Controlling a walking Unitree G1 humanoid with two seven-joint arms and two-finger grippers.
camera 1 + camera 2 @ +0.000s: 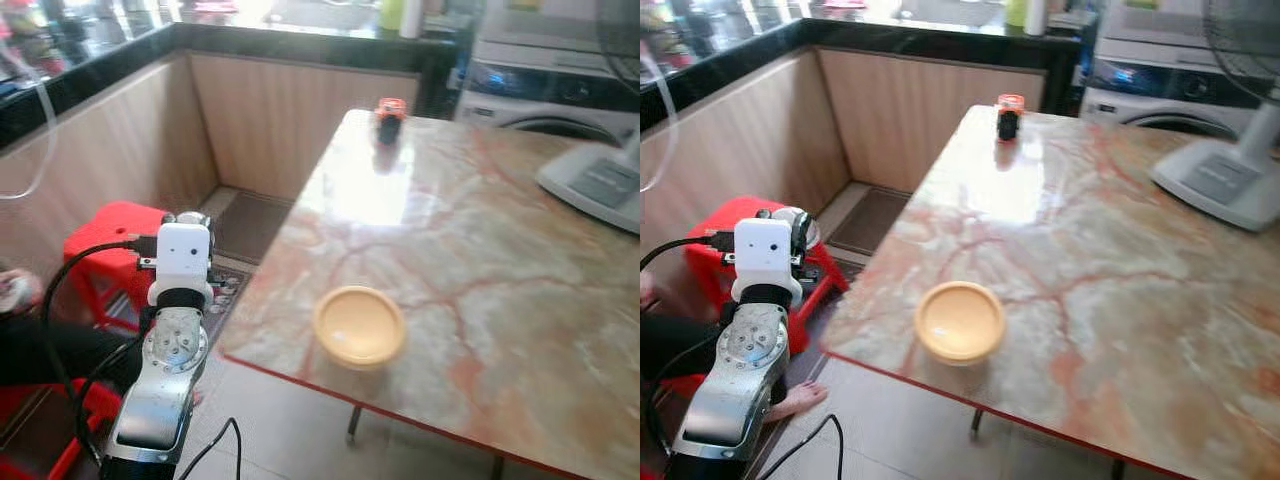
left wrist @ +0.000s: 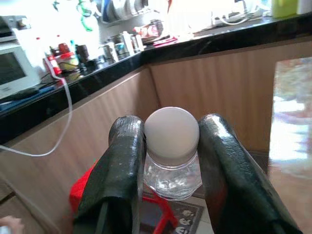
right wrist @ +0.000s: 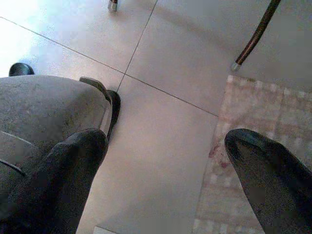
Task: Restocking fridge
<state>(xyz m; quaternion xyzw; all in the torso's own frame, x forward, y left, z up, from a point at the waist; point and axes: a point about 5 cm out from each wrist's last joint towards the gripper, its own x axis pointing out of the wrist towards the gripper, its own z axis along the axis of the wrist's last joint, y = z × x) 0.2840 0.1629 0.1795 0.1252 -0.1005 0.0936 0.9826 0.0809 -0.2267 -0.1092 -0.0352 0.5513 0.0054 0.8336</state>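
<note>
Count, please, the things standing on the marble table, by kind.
Yellow bowl: 1
Small dark bottle with orange cap: 1
Fan base: 1
Total: 3
The clear jar held by the left hand is not on the table.

We saw a clear jar (image 2: 172, 155) with a white lid, tipped over, gripped between the left gripper's (image 2: 171, 146) fingers.

Marble table (image 1: 480, 260), yellow bowl (image 1: 360, 325), small jar (image 1: 389, 119), fan base (image 1: 595, 182)

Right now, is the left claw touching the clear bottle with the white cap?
Touching. The left wrist view shows the left claw with both black fingers pressed against the bottle below its cap.
</note>
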